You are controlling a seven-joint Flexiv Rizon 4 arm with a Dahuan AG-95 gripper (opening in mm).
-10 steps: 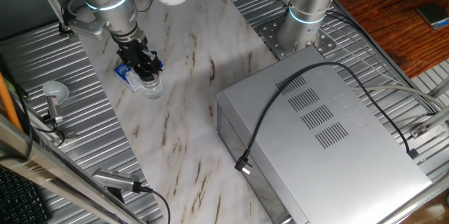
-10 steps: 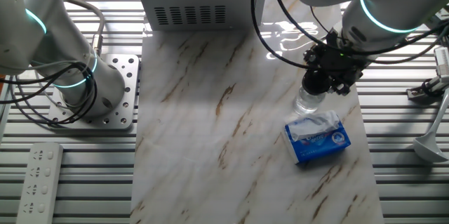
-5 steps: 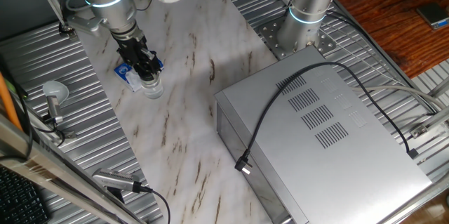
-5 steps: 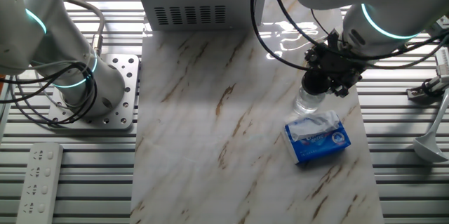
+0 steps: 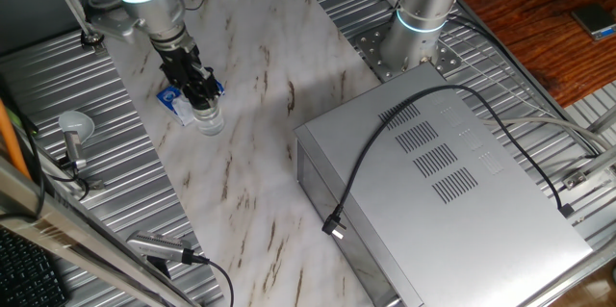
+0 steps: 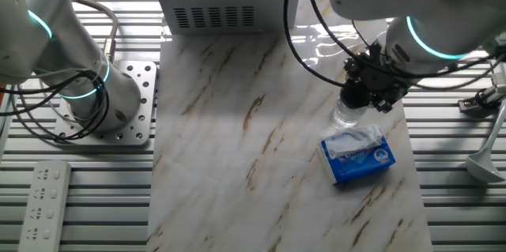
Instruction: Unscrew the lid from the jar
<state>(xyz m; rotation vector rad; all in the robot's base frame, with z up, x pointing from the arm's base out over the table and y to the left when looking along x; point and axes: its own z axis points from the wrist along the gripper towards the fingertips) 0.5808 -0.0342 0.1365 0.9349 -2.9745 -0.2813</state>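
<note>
One end effector (image 6: 357, 96) pinches the lid (image 6: 353, 94) — the jar (image 6: 345, 114) stands directly beneath.

1. The jar (image 5: 211, 121) (image 6: 345, 116) is small, clear and cylindrical; it stands upright on the marble, upper left in one fixed view, right of centre in the other.
2. The lid (image 5: 202, 105) (image 6: 355, 94) is black, on the jar's top, largely hidden between my fingers.
</note>
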